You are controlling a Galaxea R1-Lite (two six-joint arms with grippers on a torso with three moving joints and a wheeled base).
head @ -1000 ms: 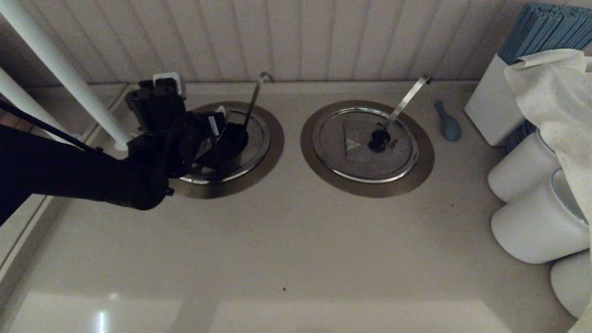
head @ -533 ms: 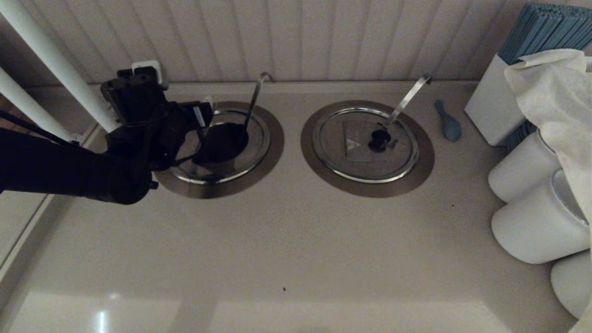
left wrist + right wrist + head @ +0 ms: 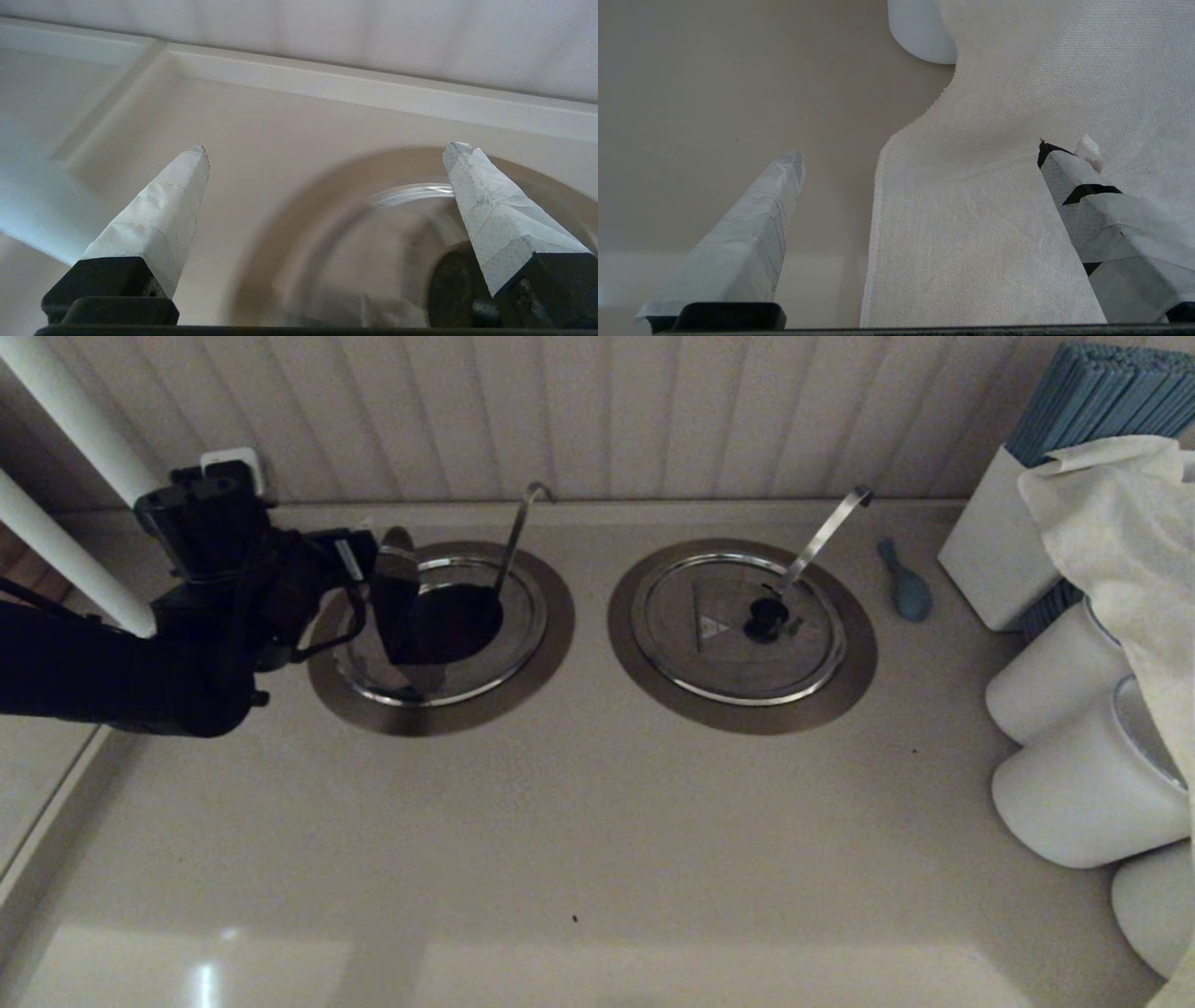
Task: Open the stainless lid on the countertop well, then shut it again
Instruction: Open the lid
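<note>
While I watch the head view, the left round countertop well with its wide dull bronze-grey steel flange (image 3: 523,686) sits partly covered by the round flat grey stainless lid with a shiny rim (image 3: 504,644); a thin hook-ended steel ladle handle (image 3: 515,537) rises through it toward the back wall. Lid lies flat and seated, but its flap stands raised, showing the dark opening. To its right, well apart, the twin lid with black knob and triangular mark (image 3: 719,630) covers its own well, broad flat strap handle (image 3: 822,537) leaning back-right. My left gripper (image 3: 397,602) hangs over the lid's left edge, black arm coming in from the left. Beige countertop (image 3: 579,821), white ribbed wall panel behind, small blue-grey spoon (image 3: 904,583) right of the twin well, white cylindrical containers (image 3: 1083,784) and a cream cloth (image 3: 1120,523) far right.

Left wrist view: left gripper fingers (image 3: 159,210) spread wide, nothing between them; blurred flange and lid rim below, black knob (image 3: 451,284) beside one finger.

Right wrist view: right gripper (image 3: 920,154) parked w/ fingers wide apart, gripping nothing, above the cream cloth and counter.
</note>
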